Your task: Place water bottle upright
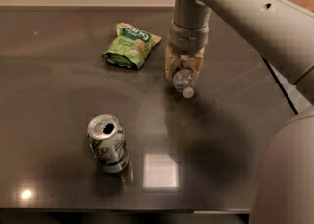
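The water bottle is a small clear plastic bottle with a white cap. It hangs tilted, cap pointing down and toward me, just over the dark table. My gripper reaches down from the grey arm and is shut on the bottle's body, its tan fingers on either side. The label band is hidden by the fingers.
A green-and-silver soda can stands upright at the front left. A green snack bag lies at the back, left of the gripper. The arm's large grey body fills the right front corner.
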Robot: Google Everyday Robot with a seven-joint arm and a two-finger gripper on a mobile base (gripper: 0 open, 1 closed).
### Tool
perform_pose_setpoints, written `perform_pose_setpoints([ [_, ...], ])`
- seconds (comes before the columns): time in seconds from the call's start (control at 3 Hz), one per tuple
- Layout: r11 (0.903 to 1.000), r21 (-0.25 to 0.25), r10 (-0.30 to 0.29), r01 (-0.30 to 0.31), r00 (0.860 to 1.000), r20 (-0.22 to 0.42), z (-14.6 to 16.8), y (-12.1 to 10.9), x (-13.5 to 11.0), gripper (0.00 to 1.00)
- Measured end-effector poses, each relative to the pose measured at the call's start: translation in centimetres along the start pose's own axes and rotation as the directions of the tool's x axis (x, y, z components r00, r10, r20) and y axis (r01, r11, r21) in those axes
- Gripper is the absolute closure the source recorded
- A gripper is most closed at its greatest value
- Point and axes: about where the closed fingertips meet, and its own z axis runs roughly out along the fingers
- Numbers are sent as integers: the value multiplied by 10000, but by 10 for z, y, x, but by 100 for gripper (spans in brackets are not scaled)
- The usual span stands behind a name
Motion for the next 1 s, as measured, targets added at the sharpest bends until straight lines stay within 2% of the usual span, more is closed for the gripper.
perform_pose_setpoints([
  [0.33,9795,1184,1643,-1628,9864,-32,-35,-7,7,100],
  [0.67,9148,2192,3371,-3392,9402,483,-66,-12,-5,100],
  [1.0,8120,2727,4927,-5160,8565,1538,-84,-14,-22,100],
])
